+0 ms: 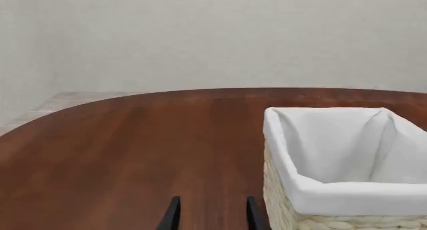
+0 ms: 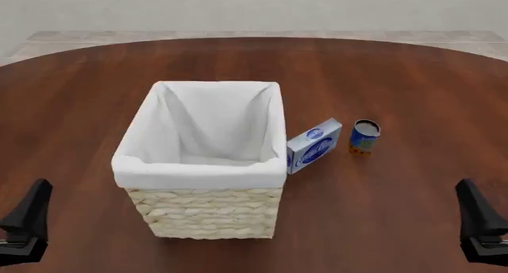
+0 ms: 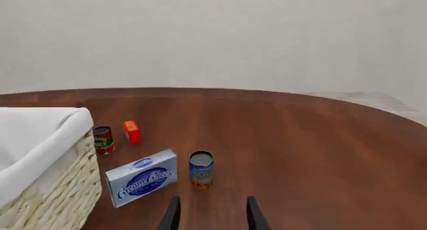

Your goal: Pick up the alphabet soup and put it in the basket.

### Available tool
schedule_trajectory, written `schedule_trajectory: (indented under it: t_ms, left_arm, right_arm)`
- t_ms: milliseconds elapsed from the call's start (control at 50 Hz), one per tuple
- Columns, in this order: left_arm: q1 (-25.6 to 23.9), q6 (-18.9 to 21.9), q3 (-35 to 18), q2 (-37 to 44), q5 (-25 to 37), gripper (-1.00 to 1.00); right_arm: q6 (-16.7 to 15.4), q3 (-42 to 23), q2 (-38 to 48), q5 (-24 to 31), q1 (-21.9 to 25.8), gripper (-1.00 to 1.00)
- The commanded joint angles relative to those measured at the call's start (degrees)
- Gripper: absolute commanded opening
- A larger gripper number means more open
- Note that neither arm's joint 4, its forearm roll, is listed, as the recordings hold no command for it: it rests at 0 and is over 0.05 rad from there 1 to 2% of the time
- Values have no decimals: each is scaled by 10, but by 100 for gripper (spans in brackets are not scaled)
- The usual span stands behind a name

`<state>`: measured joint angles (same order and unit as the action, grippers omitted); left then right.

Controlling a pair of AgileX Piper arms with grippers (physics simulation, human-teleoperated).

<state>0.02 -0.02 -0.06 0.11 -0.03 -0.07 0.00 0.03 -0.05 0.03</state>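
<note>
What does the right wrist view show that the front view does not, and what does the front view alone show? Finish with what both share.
Only the right wrist view shows a small red can and a little orange box beyond the basket, plus the two open fingers of the right gripper.

Only the front view shows the whole basket, with its white liner empty inside, and the left gripper.

Both show the basket, the blue-and-white box beside it, the soup can standing upright, and the brown table.
</note>
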Motion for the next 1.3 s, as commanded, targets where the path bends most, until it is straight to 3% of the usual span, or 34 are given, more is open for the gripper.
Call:
schedule_trajectory:
  t_ms: [20,700,1120,1140,1160,1220,1300]
  left_arm:
    - [1,0,-2,3,-1,100]
    - [3,-5,-2,2,-1,100]
    - [6,-12,-2,2,-1,100]
    - [6,-13,-2,2,-1,100]
    - [6,-13,-2,2,-1,100]
    - [7,-14,-2,2,-1,100]
    - [7,-15,-2,2,-2,100]
  right_arm:
    - [-2,0,0,0,1,100]
    - [-7,0,0,-4,8,100]
    - [-62,0,0,-34,33,100]
    - [-65,-5,53,-86,36,100]
    - [-70,-57,126,-109,39,100]
    - [-81,-135,120,-31,46,100]
    - [-82,-167,135,-13,51,100]
